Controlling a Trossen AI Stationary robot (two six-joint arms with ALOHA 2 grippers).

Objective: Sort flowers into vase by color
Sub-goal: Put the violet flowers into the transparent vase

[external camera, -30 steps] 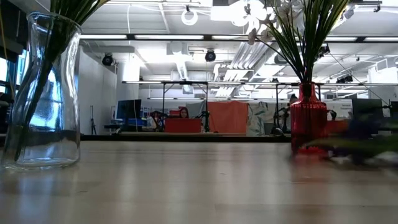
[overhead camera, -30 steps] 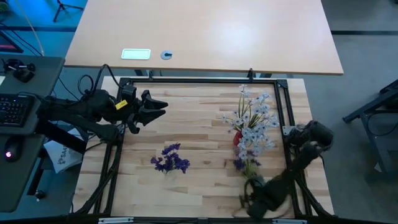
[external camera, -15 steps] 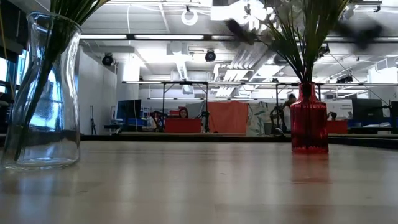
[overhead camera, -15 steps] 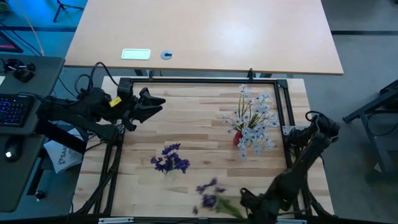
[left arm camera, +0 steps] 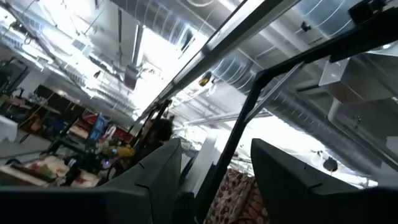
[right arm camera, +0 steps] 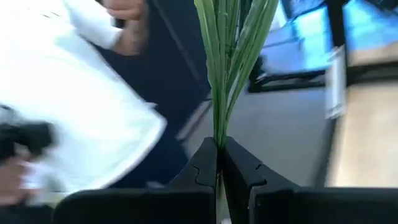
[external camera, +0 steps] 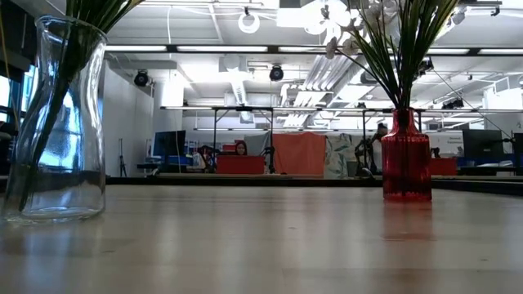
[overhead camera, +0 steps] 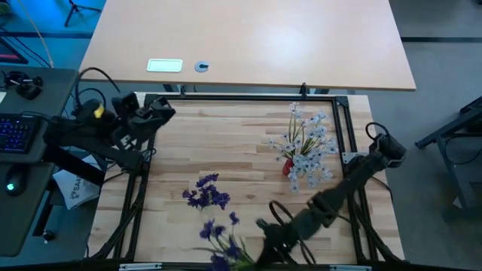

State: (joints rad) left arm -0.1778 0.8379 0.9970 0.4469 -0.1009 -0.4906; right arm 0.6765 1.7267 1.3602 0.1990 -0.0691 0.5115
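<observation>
Right wrist view: right gripper (right arm camera: 219,163) clamps purple flower (overhead camera: 220,235) stem; low view misses it.

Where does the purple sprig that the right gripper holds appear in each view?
High view: purple sprig at the near table edge, left of the right gripper.
Low view: not in it.
Left wrist view: not in it.
Right wrist view: only its green stem, pinched between the fingers.
Shared landmark: right gripper.

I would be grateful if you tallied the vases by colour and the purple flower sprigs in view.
Clear glass vase: 1
Red vase: 1
Purple sprigs: 2, the standing sprig in the clear glass vase and the carried sprig gripped in the right claw
Total: 4
</observation>
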